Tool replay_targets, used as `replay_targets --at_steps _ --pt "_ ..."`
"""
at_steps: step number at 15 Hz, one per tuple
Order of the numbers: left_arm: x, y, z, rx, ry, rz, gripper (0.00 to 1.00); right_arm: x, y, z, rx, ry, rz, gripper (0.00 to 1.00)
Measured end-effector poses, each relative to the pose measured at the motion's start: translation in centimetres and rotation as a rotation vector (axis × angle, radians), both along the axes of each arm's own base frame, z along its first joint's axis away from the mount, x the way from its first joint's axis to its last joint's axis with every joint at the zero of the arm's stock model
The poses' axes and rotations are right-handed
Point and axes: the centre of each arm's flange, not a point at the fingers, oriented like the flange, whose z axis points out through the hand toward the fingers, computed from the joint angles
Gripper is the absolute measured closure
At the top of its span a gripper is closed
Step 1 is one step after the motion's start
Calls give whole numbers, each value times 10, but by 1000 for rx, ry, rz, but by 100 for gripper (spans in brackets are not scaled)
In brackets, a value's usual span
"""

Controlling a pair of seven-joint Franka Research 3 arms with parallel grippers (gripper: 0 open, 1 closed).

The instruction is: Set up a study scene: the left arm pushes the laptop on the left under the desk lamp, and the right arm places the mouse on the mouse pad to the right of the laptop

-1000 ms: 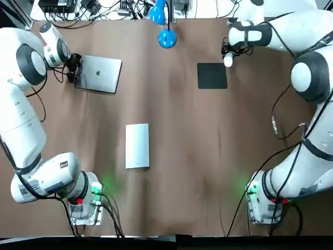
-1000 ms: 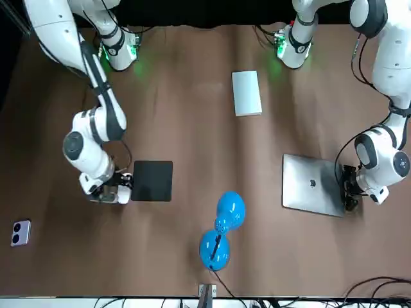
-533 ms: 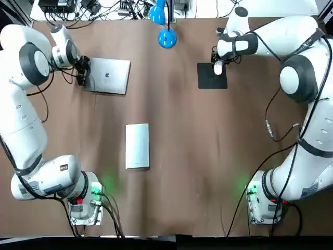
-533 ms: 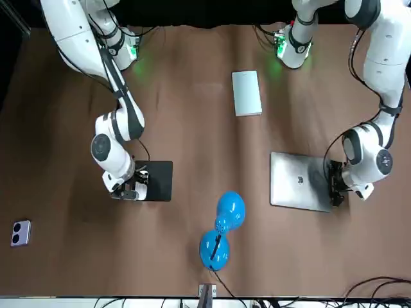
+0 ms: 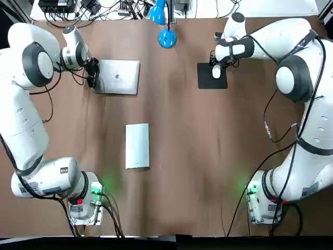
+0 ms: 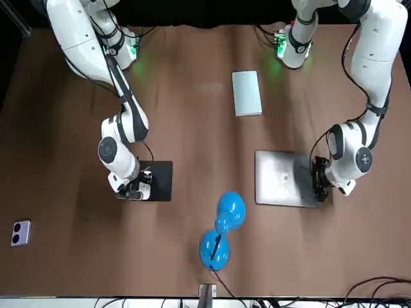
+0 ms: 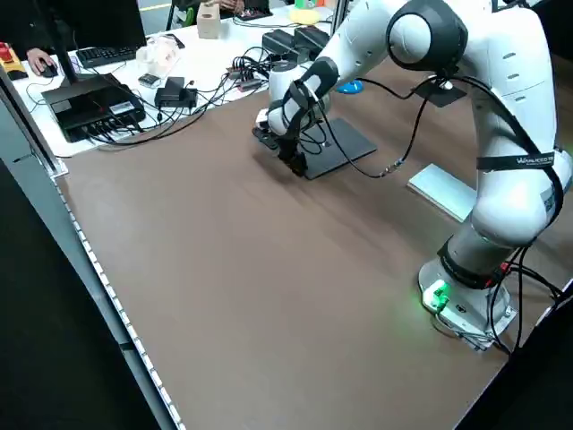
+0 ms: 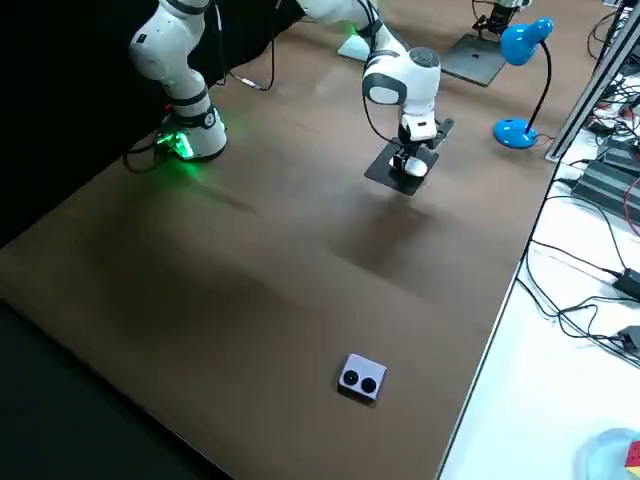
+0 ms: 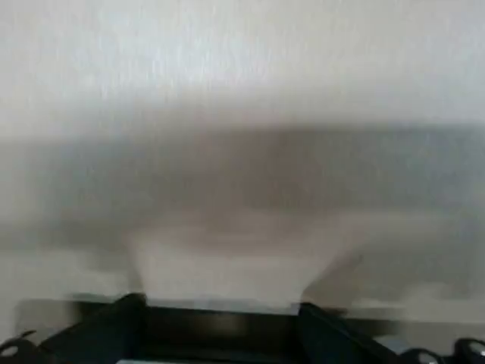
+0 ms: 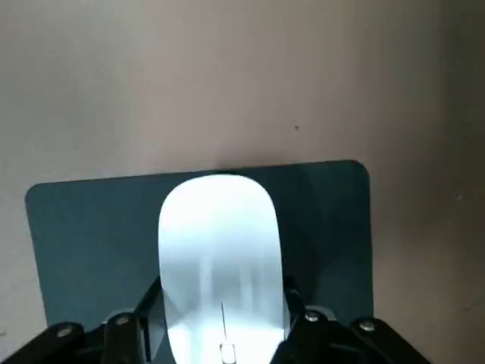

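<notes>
Over rectangular pad (image 10: pixel 83 250), smooth white mouse (image 10: pixel 218 254)

The left arm (image 5: pixel 21 120) and right arm (image 5: pixel 312 109) are glossy white, built of rounded shells with dark grey rings at the joints. Thin black cables loop along the links behind the black left gripper (image 5: pixel 94 77) and right gripper (image 5: pixel 217 71); farthest from these, each round base (image 5: pixel 83 205) glows green.

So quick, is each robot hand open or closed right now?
Left gripper: at the laptop edge; cannot be told.
Right gripper: closed on the mouse, at the mouse pad.
</notes>
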Motion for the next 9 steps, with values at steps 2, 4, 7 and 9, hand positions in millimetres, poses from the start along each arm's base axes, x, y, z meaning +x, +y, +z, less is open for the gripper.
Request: replay_targets --at_steps 2,4,7,9 --pt "-3 -17 0 -1 -6 9 0 -1 0 -3 -2 5 -1 37" --pt "-8 -34 0 0 -6 20 0 -1 -1 -6 -3 9 -1 37" --pt "-13 -67 -1 3 -12 35 0 -1 -2 -10 -6 14 -4 33" --pt "-18 -108 -2 1 -20 45 0 0 -3 -9 -6 12 -5 22"
